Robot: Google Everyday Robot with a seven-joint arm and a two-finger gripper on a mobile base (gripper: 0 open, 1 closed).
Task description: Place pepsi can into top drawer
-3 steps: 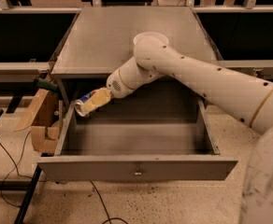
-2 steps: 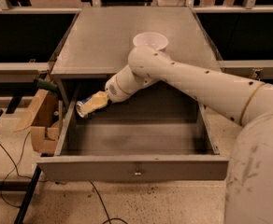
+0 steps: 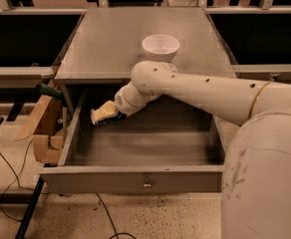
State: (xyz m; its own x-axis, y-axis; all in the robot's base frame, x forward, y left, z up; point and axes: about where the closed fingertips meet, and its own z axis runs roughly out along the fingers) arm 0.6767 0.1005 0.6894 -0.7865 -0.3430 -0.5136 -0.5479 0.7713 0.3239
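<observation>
Step in hand: carry-in, as judged; the drop itself was not yet made.
Top drawer: pulled fully out, its floor bare and grey, knob at the middle of the front panel.
Gripper: inside the drawer's outline, over the back-left corner, close to the left wall and above the floor, angled down toward that wall.
Grip state: clamped on the can.
Pepsi can: not on the drawer floor; a dark bluish sliver along the gripper's underside was probably it, mostly hidden by the gripper.
Arm: reached in from the drawer's right side, crossing over the back-right corner, with the wrist just in front of the overhanging cabinet top.
White bowl: behind the drawer on the cabinet top, upright, well apart from the gripper.
Cardboard box: just outside the drawer's left wall, on the floor.
Next move, as judged: lower the can the short way to the drawer floor, keep it off the left wall, let go, then lift straight up before drawing back.
Risk, as judged: a can let go on a tilt could roll along the drawer floor.
</observation>
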